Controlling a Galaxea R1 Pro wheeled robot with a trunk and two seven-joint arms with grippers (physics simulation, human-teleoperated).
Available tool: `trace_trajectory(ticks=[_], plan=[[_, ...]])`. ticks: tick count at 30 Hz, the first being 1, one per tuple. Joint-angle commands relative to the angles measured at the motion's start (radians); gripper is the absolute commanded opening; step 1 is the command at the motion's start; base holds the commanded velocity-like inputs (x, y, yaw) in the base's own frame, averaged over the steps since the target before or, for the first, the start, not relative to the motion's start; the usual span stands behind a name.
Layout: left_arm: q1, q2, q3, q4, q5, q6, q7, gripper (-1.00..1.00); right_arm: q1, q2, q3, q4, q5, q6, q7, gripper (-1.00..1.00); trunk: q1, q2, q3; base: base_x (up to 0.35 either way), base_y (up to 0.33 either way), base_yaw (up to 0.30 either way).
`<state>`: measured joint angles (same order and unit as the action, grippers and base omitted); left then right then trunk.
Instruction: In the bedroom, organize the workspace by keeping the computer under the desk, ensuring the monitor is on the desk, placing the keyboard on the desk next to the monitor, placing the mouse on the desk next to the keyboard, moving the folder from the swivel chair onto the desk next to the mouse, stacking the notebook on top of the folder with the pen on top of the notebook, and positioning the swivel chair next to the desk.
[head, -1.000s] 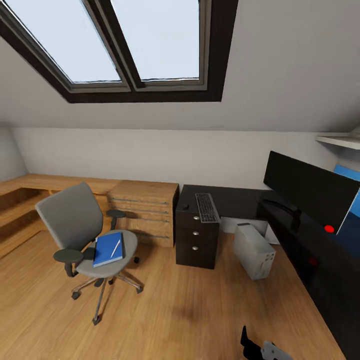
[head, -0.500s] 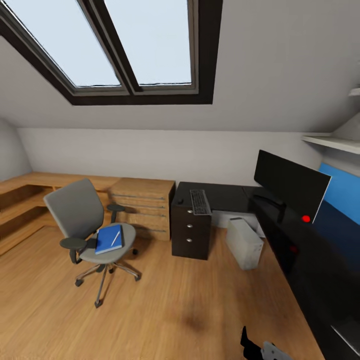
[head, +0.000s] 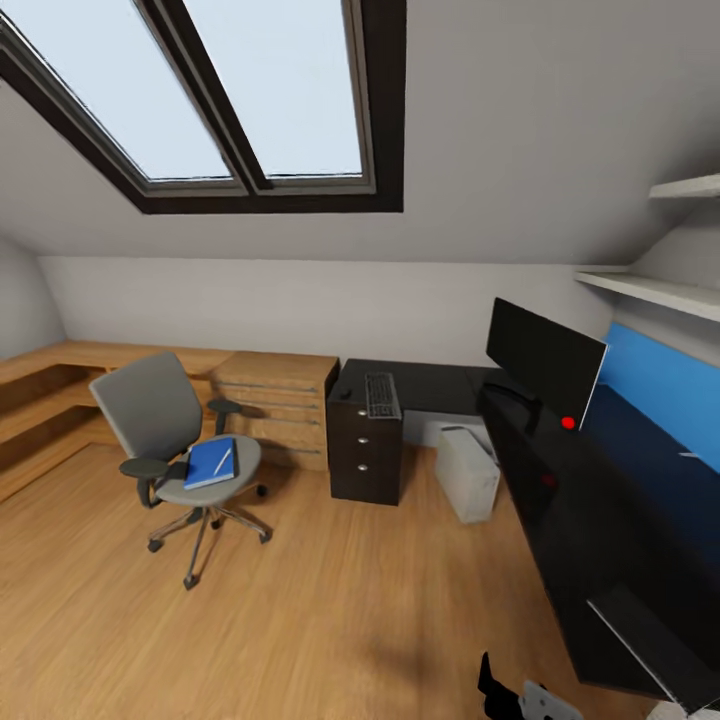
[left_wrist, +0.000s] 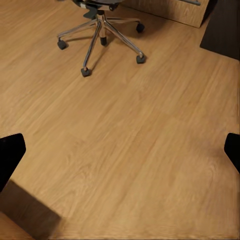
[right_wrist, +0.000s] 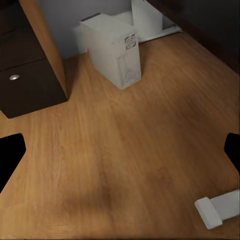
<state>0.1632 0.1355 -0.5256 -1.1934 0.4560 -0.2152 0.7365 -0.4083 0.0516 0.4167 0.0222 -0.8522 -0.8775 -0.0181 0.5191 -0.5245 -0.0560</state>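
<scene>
The swivel chair (head: 160, 420) stands on the wood floor, apart from the desk (head: 600, 480). On its seat lies the blue folder (head: 208, 464) with the pen (head: 224, 461) on top. I cannot make out the notebook. The keyboard (head: 381, 395) and the small mouse (head: 347, 393) lie on the desk's far wing. The monitor (head: 543, 360) stands at the desk's corner. The computer (head: 468, 472) (right_wrist: 112, 52) sits on the floor beneath the desk. My left gripper (left_wrist: 120, 150) is open above the floor near the chair's base (left_wrist: 100, 30). My right gripper (right_wrist: 120, 150) is open too, holding nothing.
A black drawer unit (head: 365, 455) (right_wrist: 25, 75) carries the desk's far end. Low light-wood shelving and a dresser (head: 275, 400) line the back wall. White wall shelves (head: 660, 290) and a blue panel (head: 660, 385) hang above the desk. Skylights (head: 200, 100) sit in the sloped ceiling.
The whole view has shifted: chair, desk and monitor look smaller and further left, so the camera has moved back and turned. Nothing was taken hold of or moved.
</scene>
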Motion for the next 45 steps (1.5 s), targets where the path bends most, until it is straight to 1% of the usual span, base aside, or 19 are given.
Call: trace_trajectory(ticks=[1,3,8,18,26,30,34,35,37,39,40,41,44,45], plan=[[-0.001,0.001,-0.003,-0.002,0.01,-0.007,0.003,1.0,-0.001,0.001,0.008,0.002,-0.003,-0.003,-0.002,1.0,-0.004,0.005,0.001,-0.282,-0.243,0.0],[-0.001,0.001,-0.003,-0.002,0.01,-0.006,0.001,1.0,-0.001,0.001,0.008,0.002,0.013,-0.003,-0.003,1.0,-0.008,0.012,0.005,-0.282,-0.243,0.0],[-0.001,0.001,-0.002,-0.002,0.01,-0.006,0.001,1.0,0.002,0.0,0.007,0.002,0.015,-0.003,-0.002,1.0,-0.008,0.012,0.005,-0.282,-0.243,-0.068],[-0.001,0.002,-0.002,-0.002,0.011,-0.01,-0.001,1.0,0.006,-0.001,0.008,0.002,0.016,-0.003,-0.002,1.0,-0.008,0.012,0.008,-0.254,-0.223,-0.237],[-0.001,0.003,0.0,-0.006,0.011,-0.013,-0.001,1.0,0.006,-0.002,0.007,0.001,0.016,-0.004,-0.002,1.0,-0.008,0.012,0.011,-0.056,-0.062,-0.24],[-0.001,0.002,0.002,-0.031,0.011,-0.014,0.0,1.0,0.006,-0.004,0.006,0.001,0.015,-0.004,-0.003,1.0,-0.008,0.012,0.011,-0.009,-0.01,-0.091],[-0.001,0.004,0.003,-0.054,0.012,-0.015,0.0,1.0,0.006,-0.008,0.005,0.0,0.016,-0.004,-0.003,1.0,0.008,-0.016,-0.001,-0.003,-0.003,-0.03],[-0.001,0.004,0.004,-0.059,0.012,-0.015,0.0,1.0,0.006,-0.011,0.005,0.0,0.016,-0.004,-0.003,1.0,0.011,-0.023,-0.004,-0.001,-0.001,-0.013],[-0.001,0.005,0.005,-0.068,0.013,-0.015,0.0,1.0,0.006,-0.041,0.005,-0.001,0.014,-0.002,0.0,1.0,0.019,-0.037,-0.011,0.0,0.0,-0.004],[-0.001,0.006,0.006,-0.07,0.014,-0.014,0.0,1.0,0.006,-0.056,0.005,-0.002,0.013,0.001,0.006,1.0,0.027,-0.051,-0.017,0.0,0.0,-0.003],[-0.001,0.007,0.007,-0.072,0.015,-0.013,-0.002,1.0,0.006,-0.072,0.002,-0.004,0.01,0.004,0.021,1.0,0.031,-0.058,-0.02,0.0,0.0,-0.001],[-0.001,0.009,0.009,-0.079,0.018,-0.011,-0.003,1.0,0.006,-0.087,-0.005,-0.007,0.005,0.01,0.049,1.0,0.034,-0.065,-0.023,0.0,0.0,0.0],[-0.001,0.015,0.013,-0.098,0.027,-0.009,-0.005,1.0,0.006,-0.111,-0.035,-0.02,-0.011,0.03,0.116,1.0,0.046,-0.086,-0.033,0.0,0.0,0.0],[-0.001,0.026,0.015,-0.112,0.044,-0.008,-0.006,1.0,0.006,-0.126,-0.074,-0.036,-0.033,0.056,0.172,1.0,0.05,-0.093,-0.036,0.0,0.0,0.0]])
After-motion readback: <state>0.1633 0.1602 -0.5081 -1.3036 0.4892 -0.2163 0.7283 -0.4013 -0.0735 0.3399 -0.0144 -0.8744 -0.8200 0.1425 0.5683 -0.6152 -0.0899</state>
